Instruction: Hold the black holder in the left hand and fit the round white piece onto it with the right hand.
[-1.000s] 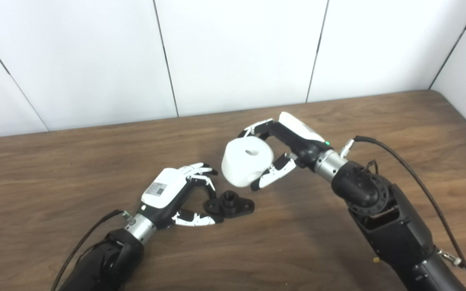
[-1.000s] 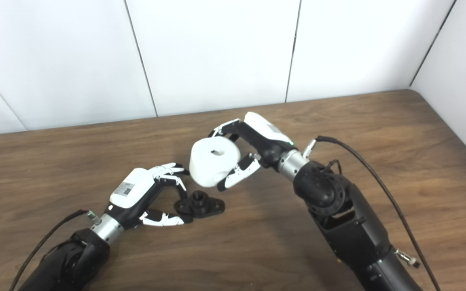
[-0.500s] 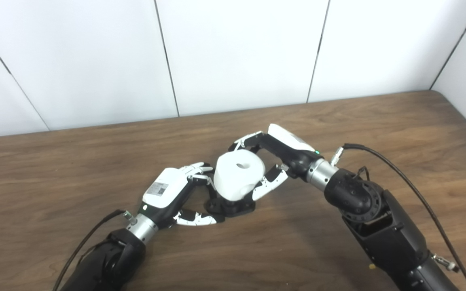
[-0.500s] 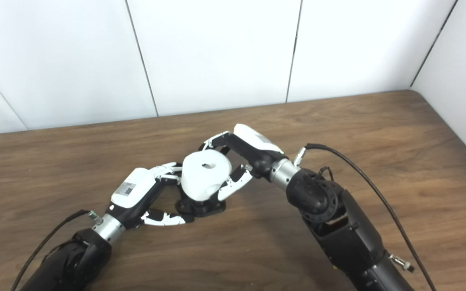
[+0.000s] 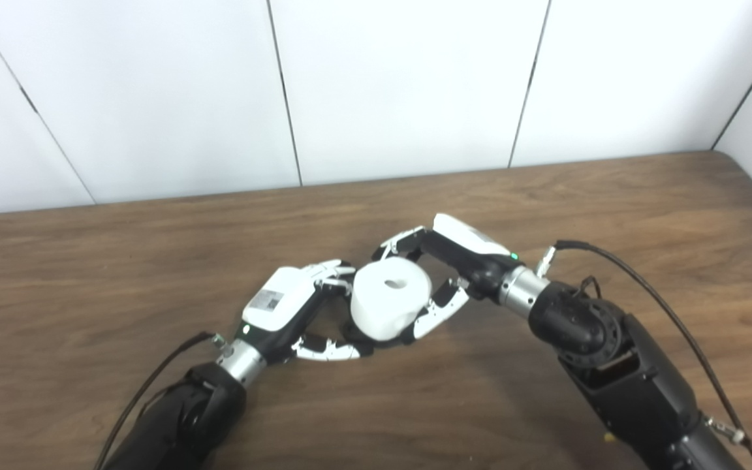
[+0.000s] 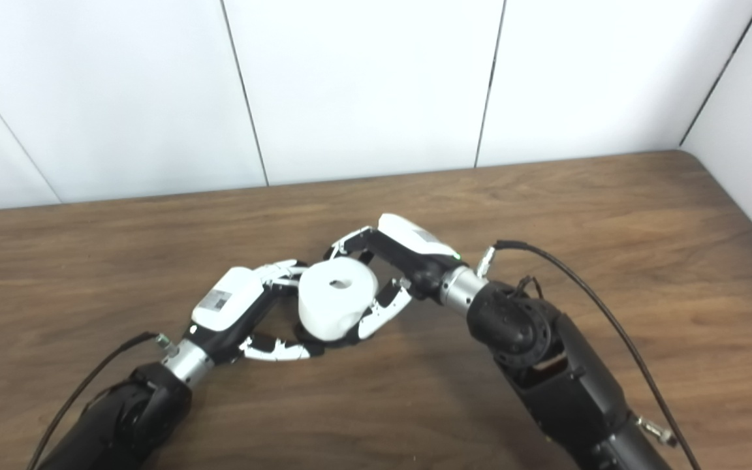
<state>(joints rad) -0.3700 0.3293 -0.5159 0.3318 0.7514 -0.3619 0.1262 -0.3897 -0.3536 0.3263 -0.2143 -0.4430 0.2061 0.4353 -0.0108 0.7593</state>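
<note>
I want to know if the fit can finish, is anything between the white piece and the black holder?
Nothing visible. The round white piece in the right hand sits right over the black holder, which it mostly hides; the left hand is beside it.

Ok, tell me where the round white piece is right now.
The round white piece sits mid-table in the left eye view, gripped by the right robot hand, over the mostly hidden black holder, against the left robot hand.
</note>
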